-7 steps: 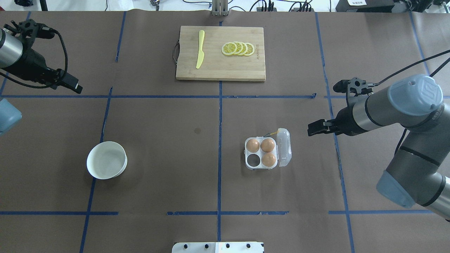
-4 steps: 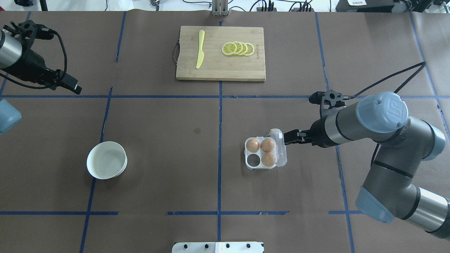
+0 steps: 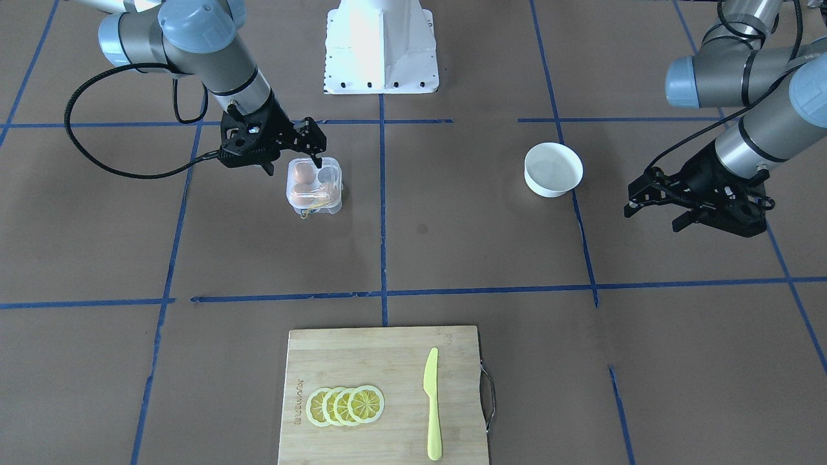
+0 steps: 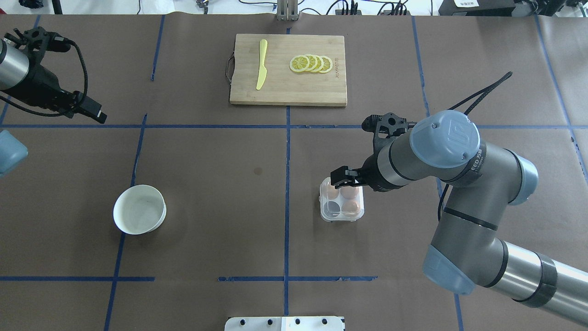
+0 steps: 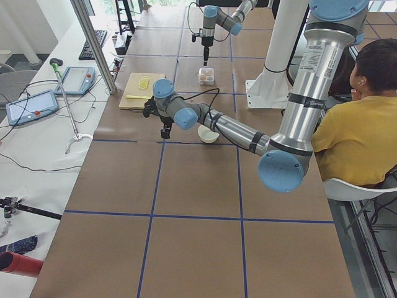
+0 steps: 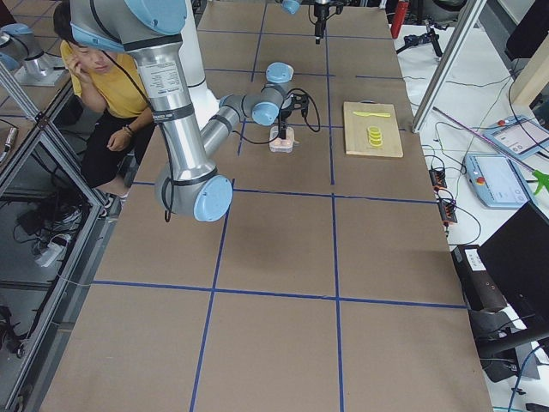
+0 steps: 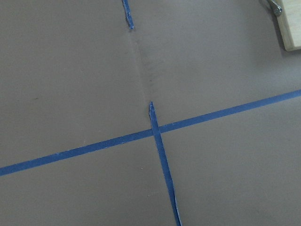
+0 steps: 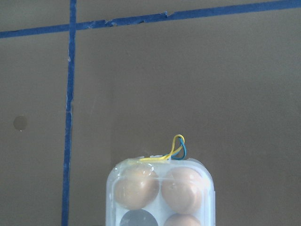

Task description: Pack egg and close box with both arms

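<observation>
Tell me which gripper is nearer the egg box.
Right. The right gripper hangs directly over the egg box, just above its lid. The left gripper is far off across the table, beyond the white bowl.

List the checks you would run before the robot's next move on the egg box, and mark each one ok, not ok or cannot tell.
1. Top folded over the box: ok. The lid lies over the eggs.
2. Catch snapped shut: cannot tell.
3. Every space filled: not ok. Three eggs show, and one cell is dark and empty.
4. Spare egg waiting in the bowl: not ok. It is empty.
5. Place of the right gripper: ok. It hangs just above the box.
6. Place of the left gripper: not ok for a two-arm move. It is far off, beyond the bowl.
</observation>
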Tool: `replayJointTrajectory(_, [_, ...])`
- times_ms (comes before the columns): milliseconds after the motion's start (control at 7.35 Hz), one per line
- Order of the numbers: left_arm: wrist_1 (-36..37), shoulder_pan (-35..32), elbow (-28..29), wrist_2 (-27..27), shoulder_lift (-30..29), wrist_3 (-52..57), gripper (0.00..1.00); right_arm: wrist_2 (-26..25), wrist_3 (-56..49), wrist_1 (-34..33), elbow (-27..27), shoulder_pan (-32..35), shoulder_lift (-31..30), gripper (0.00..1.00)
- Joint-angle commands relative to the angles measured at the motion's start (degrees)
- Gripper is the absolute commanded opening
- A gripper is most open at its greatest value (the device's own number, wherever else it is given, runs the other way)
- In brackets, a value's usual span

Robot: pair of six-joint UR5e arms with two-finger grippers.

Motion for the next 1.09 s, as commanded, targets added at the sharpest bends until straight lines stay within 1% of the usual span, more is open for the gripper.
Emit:
replayJointTrajectory(0, [0.0,-0.1,0.2,0.0,0.0,0.0,0.95,2.0,-0.9,-0.3,0.0,3.0,-0.9,1.0])
replayJointTrajectory(136, [-0.1,-0.1,0.3,0.0,0.3,0.0,0.95,2.6,-1.1,-0.3,-0.1,4.8,-2.7,1.0])
replayJointTrajectory(272, [-0.2,-0.4,0.9,0.0,0.3,0.1,0.96,2.6,-3.5,-0.3,-0.1,6.2,-4.0,1.0])
replayJointTrajectory(408, [-0.2,-1.0,1.9,0.0,0.6,2.8,0.96,2.7,-7.7,-0.3,-0.3,8.2,-5.9,1.0])
replayJointTrajectory(545, [-0.3,-3.0,2.4,-0.1,2.5,7.0,0.98,4.0,-12.4,-0.3,-0.4,11.2,-8.4,1.0])
replayJointTrajectory(817, [-0.3,-6.9,5.2,-0.1,2.7,11.6,0.98,9.2,-22.8,-0.4,-0.6,18.6,-13.3,1.0])
replayJointTrajectory(953, [-0.2,-9.3,6.7,-0.1,2.8,14.6,0.99,10.2,-27.5,-0.4,-1.3,21.8,-15.0,1.0])
